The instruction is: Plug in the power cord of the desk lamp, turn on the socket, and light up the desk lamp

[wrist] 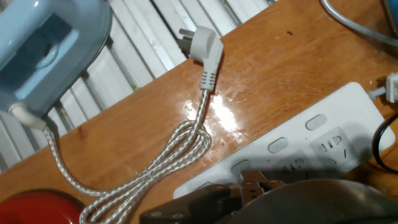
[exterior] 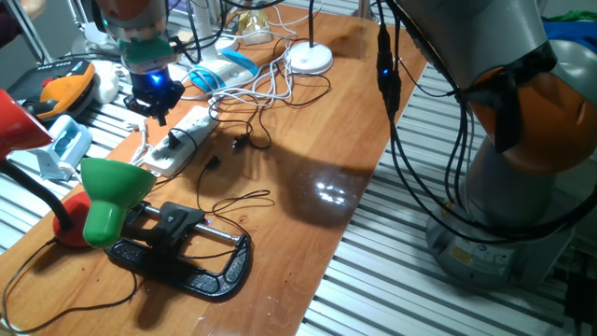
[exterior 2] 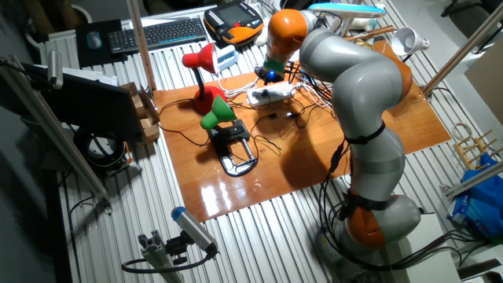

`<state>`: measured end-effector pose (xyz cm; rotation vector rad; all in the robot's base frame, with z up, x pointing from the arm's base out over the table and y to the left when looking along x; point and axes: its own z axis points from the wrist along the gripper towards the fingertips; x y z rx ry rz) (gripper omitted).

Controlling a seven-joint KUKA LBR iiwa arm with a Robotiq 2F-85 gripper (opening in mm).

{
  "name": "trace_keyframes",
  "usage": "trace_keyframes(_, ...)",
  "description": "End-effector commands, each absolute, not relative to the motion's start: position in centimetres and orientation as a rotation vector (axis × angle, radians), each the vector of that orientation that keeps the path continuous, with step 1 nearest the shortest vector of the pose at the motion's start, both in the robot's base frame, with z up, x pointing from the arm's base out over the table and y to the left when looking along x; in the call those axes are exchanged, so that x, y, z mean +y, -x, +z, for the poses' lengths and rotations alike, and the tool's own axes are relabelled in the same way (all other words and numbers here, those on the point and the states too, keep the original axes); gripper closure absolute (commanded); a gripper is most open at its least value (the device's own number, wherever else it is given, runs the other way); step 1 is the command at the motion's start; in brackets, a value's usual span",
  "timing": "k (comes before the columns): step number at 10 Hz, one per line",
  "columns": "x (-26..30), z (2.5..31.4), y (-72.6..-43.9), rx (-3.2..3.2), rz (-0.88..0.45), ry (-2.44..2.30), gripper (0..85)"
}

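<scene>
The socket (wrist: 311, 140) is a long white power strip lying on the wooden table; it also shows in one fixed view (exterior: 182, 140) and the other fixed view (exterior 2: 271, 96). A white plug (wrist: 205, 42) on a braided grey cord (wrist: 180, 149) lies loose on the wood, prongs up, beside the strip's end. The red desk lamp (exterior: 19, 126) stands at the table's left; its red base (wrist: 37, 210) shows in the hand view. My gripper (exterior: 156, 107) hovers well above the strip. Its dark fingers (wrist: 249, 186) are blurred at the frame's bottom, holding nothing I can see.
A green lamp (exterior: 112, 191) is held in a black clamp (exterior: 201, 266) at the front left. A light-blue device (wrist: 43, 43) sits off the table edge. A white round lamp base (exterior: 310, 58), loose white and black cables (exterior: 247, 93) and an orange pendant (exterior: 65, 86) lie behind.
</scene>
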<state>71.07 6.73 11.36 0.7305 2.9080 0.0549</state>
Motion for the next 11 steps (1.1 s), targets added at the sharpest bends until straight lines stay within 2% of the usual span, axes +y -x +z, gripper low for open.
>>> trace_keyframes(1, 6.7, 11.3, -71.1, 2.968, 0.072, -0.451, 85.0)
trace_keyframes(11, 7.0, 10.1, -71.7, 3.005, 0.014, -0.288, 85.0)
